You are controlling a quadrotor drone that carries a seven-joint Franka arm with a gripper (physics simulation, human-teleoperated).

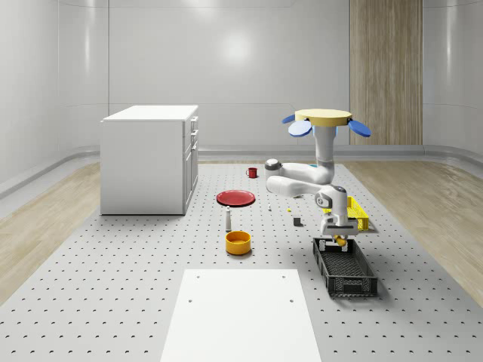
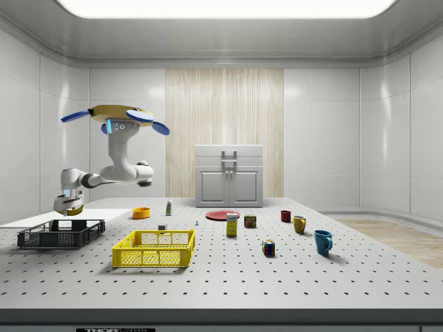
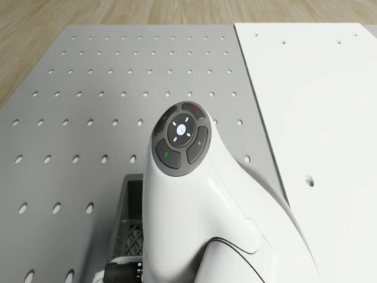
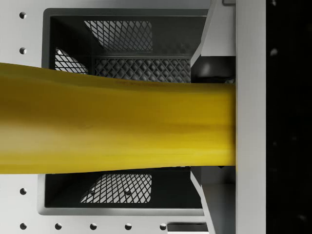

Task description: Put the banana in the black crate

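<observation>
A quadrotor drone with yellow disc body and blue rotors (image 1: 323,117) hovers above the grey perforated platform (image 1: 113,286), near its edge at the whole-scene view's right, its white jointed arm (image 1: 302,181) reaching down over the long black mesh plastic crate (image 1: 346,271); the two-finger gripper (image 1: 336,240), clamped on the curved yellow banana (image 4: 112,127), hangs just above the crate's far end. Judged from here, the release calls for lowering a little between the crate walls, with the fruit lying along the crate's length, before the fingers part, so it neither bounces nor catches the rim
</observation>
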